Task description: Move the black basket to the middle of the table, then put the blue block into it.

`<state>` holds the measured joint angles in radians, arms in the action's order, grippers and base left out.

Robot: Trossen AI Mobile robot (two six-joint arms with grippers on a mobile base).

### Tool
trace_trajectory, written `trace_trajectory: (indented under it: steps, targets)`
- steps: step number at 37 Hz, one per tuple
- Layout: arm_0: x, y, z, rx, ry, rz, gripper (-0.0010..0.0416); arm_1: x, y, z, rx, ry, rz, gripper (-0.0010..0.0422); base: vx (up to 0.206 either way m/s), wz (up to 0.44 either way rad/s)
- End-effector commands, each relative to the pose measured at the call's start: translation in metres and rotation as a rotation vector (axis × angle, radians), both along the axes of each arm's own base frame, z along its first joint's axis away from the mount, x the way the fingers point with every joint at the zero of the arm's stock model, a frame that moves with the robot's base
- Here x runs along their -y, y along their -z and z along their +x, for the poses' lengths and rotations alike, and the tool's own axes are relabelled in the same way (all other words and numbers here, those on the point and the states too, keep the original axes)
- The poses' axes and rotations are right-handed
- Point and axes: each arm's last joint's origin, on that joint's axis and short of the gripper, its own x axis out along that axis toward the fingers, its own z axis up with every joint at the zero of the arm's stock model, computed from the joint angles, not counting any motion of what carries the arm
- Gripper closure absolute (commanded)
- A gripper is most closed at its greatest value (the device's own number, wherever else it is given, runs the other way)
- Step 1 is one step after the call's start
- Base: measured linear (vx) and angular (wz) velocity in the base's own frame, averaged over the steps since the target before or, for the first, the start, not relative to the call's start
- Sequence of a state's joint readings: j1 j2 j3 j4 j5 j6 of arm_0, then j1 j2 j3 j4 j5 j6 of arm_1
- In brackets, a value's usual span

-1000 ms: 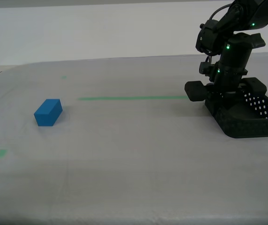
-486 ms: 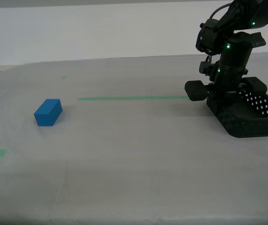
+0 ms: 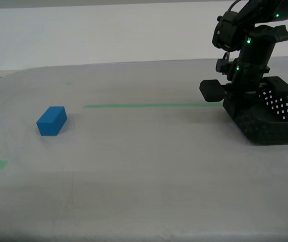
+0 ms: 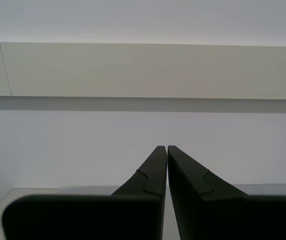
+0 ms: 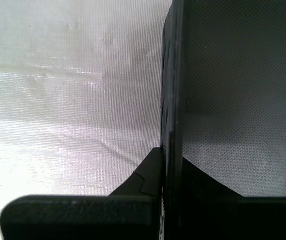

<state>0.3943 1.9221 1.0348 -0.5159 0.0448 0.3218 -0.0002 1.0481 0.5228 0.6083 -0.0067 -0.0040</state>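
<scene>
Table (image 3: 134, 161), 1st gripper (image 5: 164, 165) on basket (image 3: 272, 118) wall

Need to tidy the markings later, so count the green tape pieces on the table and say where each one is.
3: the long green tape line running toward the black basket; a small green tape bit in front of the blue block; a faint bit behind it. The basket may hide more.

table (image 3: 134, 166): whitish-grey cloth, matt, fine woven weave plain in my first wrist view, faint creases. tape line (image 3: 144, 105): thin, green, flat finish. block (image 3: 52, 121): solid blue, matt, smooth faces. basket (image 3: 272, 118): black plastic, perforated walls, finely textured floor, dull sheen. my first gripper (image 5: 169, 175): matt black plastic.
</scene>
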Motion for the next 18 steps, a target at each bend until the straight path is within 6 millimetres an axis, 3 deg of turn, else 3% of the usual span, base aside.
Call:
trace_trajectory:
  steps: [1, 18]
  targets:
    - [0.0, -0.005, -0.001, 0.012, 0.009, -0.001, 0.0407, 0.0, -0.001, 0.0, 0.006, 0.0, 0.001, 0.0412, 0.0, 0.0]
    - [0.002, -0.03, -0.01, 0.013, 0.035, 0.007, 0.0406, 0.0, -0.001, 0.0, 0.006, 0.0, 0.001, 0.0412, 0.0, 0.0]
